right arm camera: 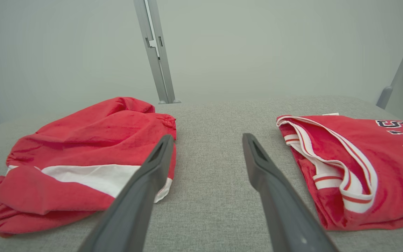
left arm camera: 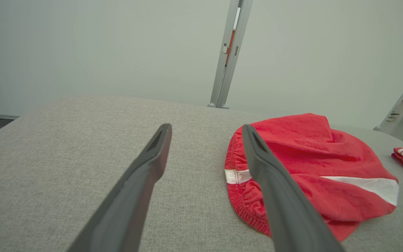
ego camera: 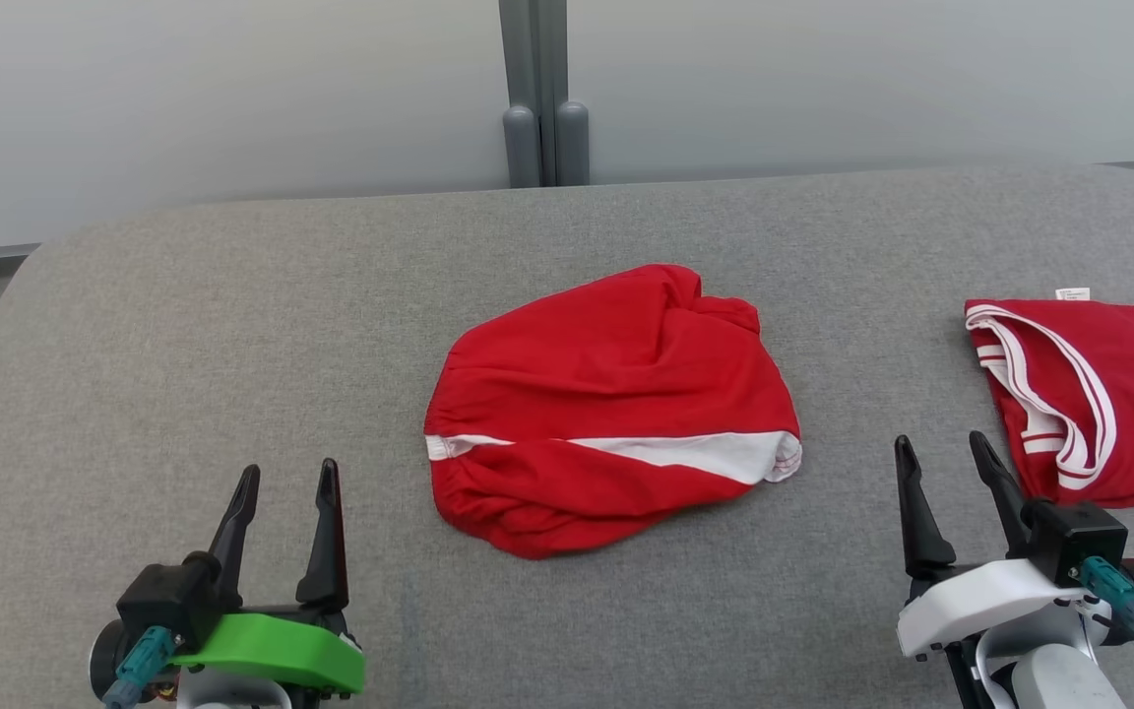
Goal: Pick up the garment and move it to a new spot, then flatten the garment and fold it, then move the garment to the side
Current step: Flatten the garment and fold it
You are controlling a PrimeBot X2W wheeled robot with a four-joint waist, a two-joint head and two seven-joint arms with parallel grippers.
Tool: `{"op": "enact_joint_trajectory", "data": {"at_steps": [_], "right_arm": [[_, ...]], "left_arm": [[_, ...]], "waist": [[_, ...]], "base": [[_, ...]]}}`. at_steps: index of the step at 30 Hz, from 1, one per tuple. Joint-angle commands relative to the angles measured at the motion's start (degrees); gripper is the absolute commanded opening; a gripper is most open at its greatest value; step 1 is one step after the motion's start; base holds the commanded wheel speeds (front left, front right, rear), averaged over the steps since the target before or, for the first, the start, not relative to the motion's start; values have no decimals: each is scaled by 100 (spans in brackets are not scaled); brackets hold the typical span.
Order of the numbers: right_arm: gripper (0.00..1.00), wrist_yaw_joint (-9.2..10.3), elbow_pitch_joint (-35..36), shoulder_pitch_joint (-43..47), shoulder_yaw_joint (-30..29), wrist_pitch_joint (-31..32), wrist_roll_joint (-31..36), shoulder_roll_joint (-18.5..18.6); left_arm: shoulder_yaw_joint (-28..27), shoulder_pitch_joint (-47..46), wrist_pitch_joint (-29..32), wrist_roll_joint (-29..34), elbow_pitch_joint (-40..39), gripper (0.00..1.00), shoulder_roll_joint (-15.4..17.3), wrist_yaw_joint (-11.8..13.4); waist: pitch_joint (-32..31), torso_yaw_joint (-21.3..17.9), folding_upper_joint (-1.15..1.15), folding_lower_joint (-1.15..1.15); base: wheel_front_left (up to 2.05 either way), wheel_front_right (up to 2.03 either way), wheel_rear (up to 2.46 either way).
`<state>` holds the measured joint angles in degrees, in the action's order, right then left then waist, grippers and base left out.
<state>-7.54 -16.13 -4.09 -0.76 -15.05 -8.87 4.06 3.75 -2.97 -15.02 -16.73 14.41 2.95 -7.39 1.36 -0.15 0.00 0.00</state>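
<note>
1. Surface (ego camera: 232, 345): grey, cloth-covered and wide. It carries everything listed below.
2. Garment (ego camera: 616, 374): red with a white stripe, apparently shorts. It lies crumpled in a rounded heap at the middle of the surface, ahead of the two grippers and between them. Judged soft, light and limp: it will sag and trail when lifted, and there is no risk of breakage.
3. Folded jersey (ego camera: 1108, 414): red with white trim, at the right side and well apart from the garment. The frame edge cuts it off.
4. Left gripper (ego camera: 290, 468) and right gripper (ego camera: 941, 439): jaws spread wide on both, holding nothing and clear of all cloth.
5. Elastic waistband (left arm camera: 232, 157): the gathered edge on the garment's left side. Recommended hold, as it looks thicker and less likely to slip than a single layer.
6. Not determinable: the leg openings and the number of layers are buried in the folds, and the jersey lettering is cut off
</note>
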Motion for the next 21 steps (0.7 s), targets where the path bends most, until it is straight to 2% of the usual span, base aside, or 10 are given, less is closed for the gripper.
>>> {"op": "enact_joint_trajectory", "data": {"at_steps": [1,8,12,16,21], "right_arm": [[100,11,28,29,-11,-15,34,-9],[100,11,44,-16,-18,-15,45,-23],[100,11,41,-131,32,-15,54,-8],[100,11,-80,-322,147,82,73,14],[100,11,-490,-760,438,619,-24,-24]], "left_arm": [[5,-77,-16,11,8,100,2,-16],[139,-175,-17,38,65,100,-1,-16],[379,-372,-17,142,375,100,20,-17],[761,-834,-17,24,1069,100,52,-16],[1044,-1655,167,-67,2085,100,48,-9]], "waist": [[13,4,0,0],[100,35,0,0],[201,63,0,0],[385,54,0,0],[683,-38,0,0]], "base": [[0,0,0],[0,0,0],[0,0,0],[0,0,0],[0,0,0]]}}
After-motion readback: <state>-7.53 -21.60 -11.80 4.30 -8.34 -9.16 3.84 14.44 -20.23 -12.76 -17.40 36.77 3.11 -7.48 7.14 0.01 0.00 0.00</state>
